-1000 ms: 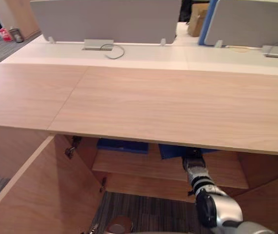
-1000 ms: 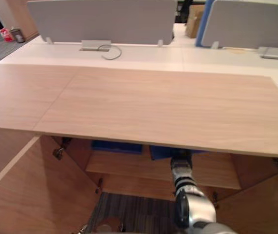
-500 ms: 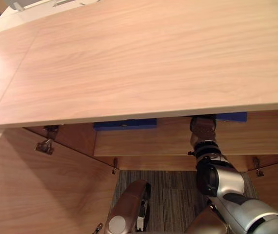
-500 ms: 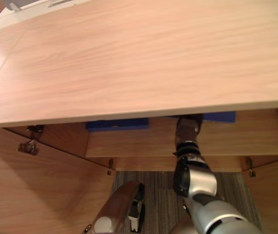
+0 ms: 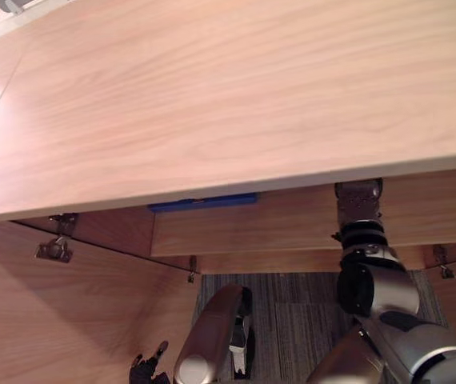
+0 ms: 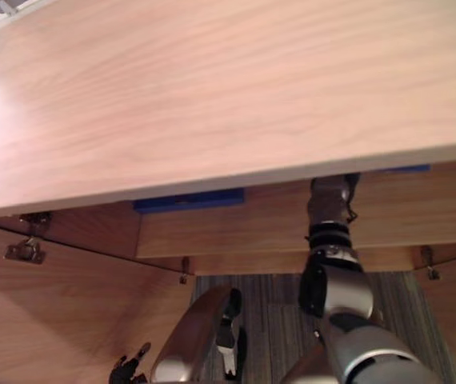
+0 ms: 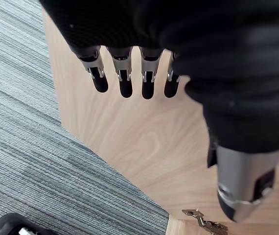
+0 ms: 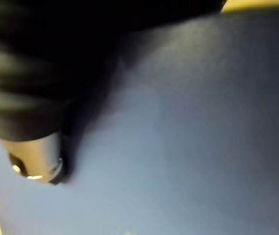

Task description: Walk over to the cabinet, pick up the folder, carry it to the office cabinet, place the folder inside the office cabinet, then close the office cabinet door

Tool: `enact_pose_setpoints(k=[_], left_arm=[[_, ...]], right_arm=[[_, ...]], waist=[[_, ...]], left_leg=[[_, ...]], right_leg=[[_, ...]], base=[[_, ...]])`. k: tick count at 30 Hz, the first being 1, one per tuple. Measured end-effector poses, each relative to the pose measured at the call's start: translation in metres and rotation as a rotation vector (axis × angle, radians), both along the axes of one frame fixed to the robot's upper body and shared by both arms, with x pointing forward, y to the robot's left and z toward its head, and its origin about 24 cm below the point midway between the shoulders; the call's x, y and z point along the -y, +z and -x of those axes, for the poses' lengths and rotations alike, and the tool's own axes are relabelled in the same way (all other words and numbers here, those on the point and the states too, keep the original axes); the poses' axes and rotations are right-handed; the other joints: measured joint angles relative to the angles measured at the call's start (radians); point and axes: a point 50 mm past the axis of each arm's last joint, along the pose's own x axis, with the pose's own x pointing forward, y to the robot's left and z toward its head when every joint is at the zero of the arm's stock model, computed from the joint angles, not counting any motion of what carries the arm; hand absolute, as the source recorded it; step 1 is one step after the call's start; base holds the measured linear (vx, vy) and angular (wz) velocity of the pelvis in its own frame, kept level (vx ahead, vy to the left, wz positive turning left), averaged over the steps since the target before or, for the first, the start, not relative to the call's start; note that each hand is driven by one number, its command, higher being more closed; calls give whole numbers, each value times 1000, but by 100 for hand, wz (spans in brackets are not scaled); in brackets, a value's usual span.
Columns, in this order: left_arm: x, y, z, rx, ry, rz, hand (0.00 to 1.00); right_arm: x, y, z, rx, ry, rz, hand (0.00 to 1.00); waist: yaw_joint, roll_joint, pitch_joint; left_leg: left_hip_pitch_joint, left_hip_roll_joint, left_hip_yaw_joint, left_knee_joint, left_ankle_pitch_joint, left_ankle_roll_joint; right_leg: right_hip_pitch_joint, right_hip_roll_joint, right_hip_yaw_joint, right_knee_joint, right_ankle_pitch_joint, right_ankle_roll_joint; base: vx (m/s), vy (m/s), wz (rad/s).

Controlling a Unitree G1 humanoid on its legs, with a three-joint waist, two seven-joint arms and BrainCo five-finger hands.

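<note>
Right hand (image 8: 32, 159), inside the open cabinet (image 5: 212, 96), lies against the blue folder (image 8: 188, 122) on the right half of the shelf (image 5: 244, 232); its grip cannot be told. Left hand (image 7: 125, 81) hangs with fingers straight, holding nothing, beside the open door (image 5: 68, 320). A second blue folder (image 5: 202, 202) lies at the shelf's left end.

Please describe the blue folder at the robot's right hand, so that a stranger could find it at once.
Under the front edge of the wide wooden cabinet top, a shelf runs across the open cabinet. Two blue folders lie on it; the one meant is the right folder, where the right hand reaches in, while the left folder lies alone, untouched.
</note>
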Motion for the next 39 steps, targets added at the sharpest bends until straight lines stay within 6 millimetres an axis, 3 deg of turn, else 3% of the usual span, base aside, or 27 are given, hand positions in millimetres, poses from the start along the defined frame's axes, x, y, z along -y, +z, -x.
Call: enact_pose_setpoints(k=[4, 9, 16, 19, 23, 30, 34, 36, 37, 38, 39], left_arm=[[2, 3, -4, 31, -31, 3, 0], [1, 5, -4, 45, -81, 10, 0], [3, 13, -16, 118, -194, 30, 0], [6, 16, -19, 139, -259, 44, 0], [12, 17, -12, 135, -344, 72, 0], [14, 22, -13, 160, -384, 94, 0], [14, 26, -18, 188, -391, 89, 0], [13, 30, -22, 213, -402, 84, 0], [12, 33, -26, 234, -419, 75, 0], [10, 35, -28, 243, -429, 65, 0], [5, 39, -30, 256, -442, 52, 0]], right_arm=[[32, 25, 6, 26, -32, 156, 0], [48, 32, 10, -12, -9, 319, 0], [48, -34, 19, -356, 239, 658, 0], [53, -68, 32, -507, 354, 767, 0], [77, -107, 62, -677, 431, 782, 0], [84, -131, 83, -775, 485, 778, 0], [82, -139, 88, -816, 527, 816, 0], [78, -146, 91, -861, 582, 874, 0], [70, -152, 91, -881, 631, 913, 0], [65, -154, 90, -892, 658, 940, 0], [56, -157, 87, -916, 730, 1026, 0]], waist=[[0, 9, 12], [-25, 9, 13], [-62, 12, 12], [-63, 18, 5], [-79, 32, -31], [-73, 31, -55], [-75, 28, -74], [-75, 27, -75], [-71, 12, -71], [-70, 5, -73], [-71, 5, -86]], left_leg=[[-14, -2, 1, 8, 0, 0], [4, -1, -3, -17, -1, -1], [149, 15, -29, -199, -9, -8], [206, 27, -41, -273, 7, -4], [287, 25, -94, -402, 70, -30], [401, 84, -87, -586, 160, -51], [432, 120, -70, -621, 204, -59], [438, 141, -53, -617, 263, -81], [382, 145, -52, -546, 291, -74], [363, 154, -53, -585, 265, -55], [367, 197, -68, -775, 333, -79]], right_leg=[[-4, -1, 12, 8, -26, 14], [23, -13, -4, 1, -53, 31], [237, -48, -157, -102, -57, 38], [331, -64, -233, -154, -49, 28], [500, -58, -378, -273, -20, 25], [646, 29, -474, -462, 34, 3], [703, 77, -500, -551, 62, -1], [755, 106, -527, -631, 95, -1], [784, 104, -539, -675, 113, 7], [789, 104, -545, -687, 121, 7], [789, 115, -560, -693, 131, 9]], base=[[15, -69, 12], [3, -98, 9], [-18, -117, 28], [-37, -94, 28], [41, -94, 28], [71, -92, -6], [63, -51, -14], [90, 1, 0], [59, 15, 5], [20, -1, 6], [0, 0, 0]])
